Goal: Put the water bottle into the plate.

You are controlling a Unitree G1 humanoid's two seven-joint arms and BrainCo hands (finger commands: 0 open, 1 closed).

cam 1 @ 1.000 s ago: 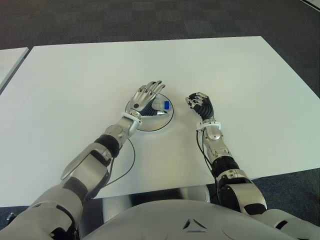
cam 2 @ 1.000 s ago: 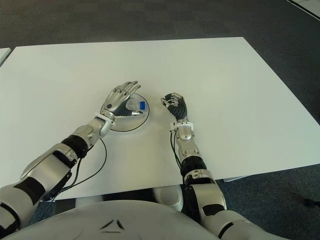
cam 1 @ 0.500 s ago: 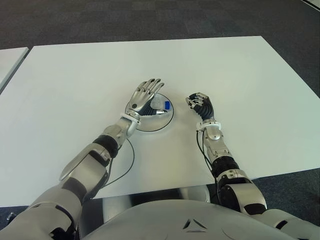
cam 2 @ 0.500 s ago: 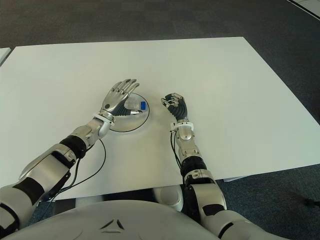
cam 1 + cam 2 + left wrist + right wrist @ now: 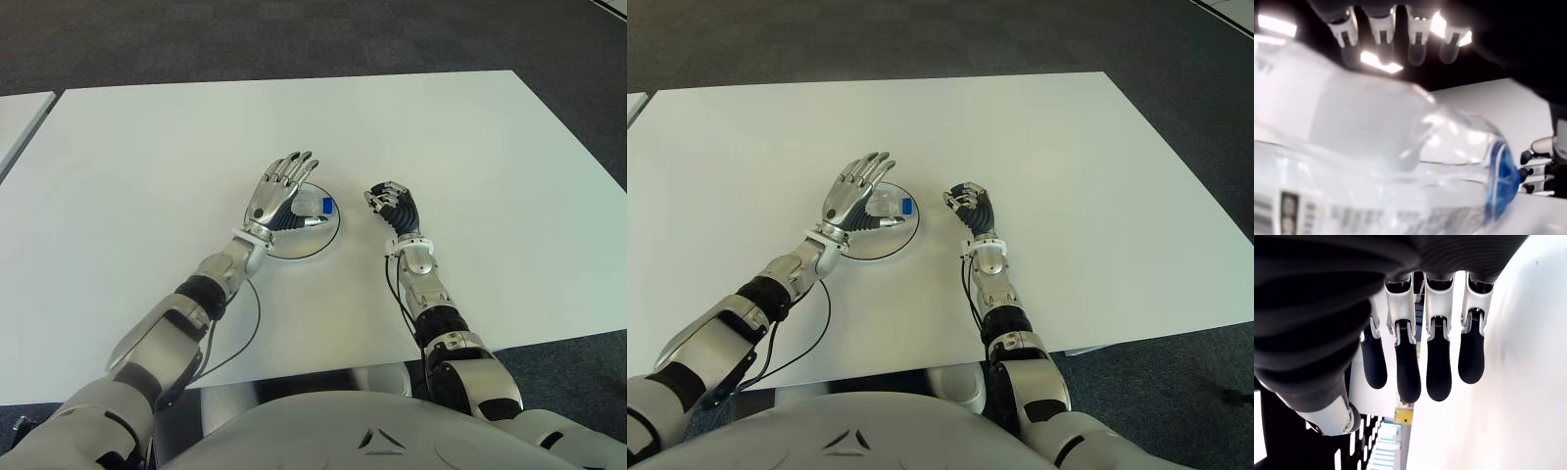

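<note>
One water bottle is lying in the plate. Left hand is hovering beside it, fingers spread, gripping nothing; lifting straight clear avoids nudging it. Right hand, curled empty, is idling right of the plate.

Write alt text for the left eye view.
A clear water bottle with a blue cap lies on its side in a round plate on a white table, the robot's left hand open beside it. The right hand shows curled to the plate's right.

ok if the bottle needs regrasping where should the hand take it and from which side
Probably around the clear body, not the blue cap. The water bottle lies on its side in the plate, cap toward the right hand, so close across the barrel from above. The open left hand is already beside it on its left.
</note>
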